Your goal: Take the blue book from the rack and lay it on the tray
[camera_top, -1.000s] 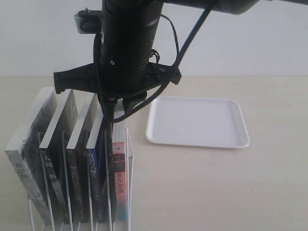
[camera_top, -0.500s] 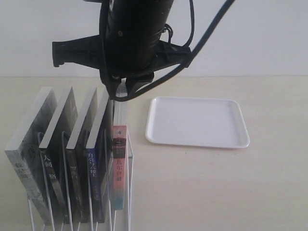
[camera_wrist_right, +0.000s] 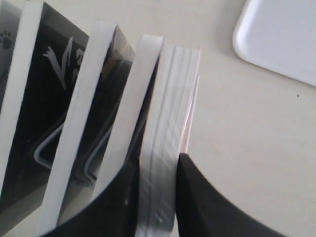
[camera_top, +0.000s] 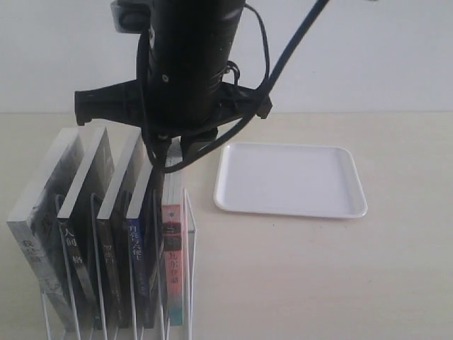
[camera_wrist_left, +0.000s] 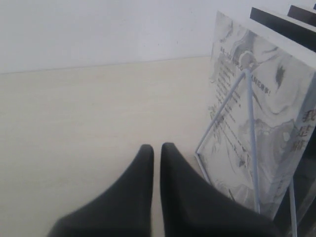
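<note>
Near the bench's left edge the left gripper (camera_wrist_left: 157, 146) sits with fingers together on nothing, just beside the rack (camera_wrist_left: 250, 128), which stands toward the near left corner. The blue book (camera_top: 139, 262) is upright in its slot, fourth along. The danger is next door: the right gripper (camera_wrist_right: 158, 163) is clamped on the pink-spined book (camera_top: 173, 262), pressed against the blue one (a wrong pick, likely from aiming one slot off), and lifting could drag its neighbour or tip the rack. Rightward the tray (camera_top: 290, 177) lies bare, with open bench (camera_top: 318, 283) around it.
</note>
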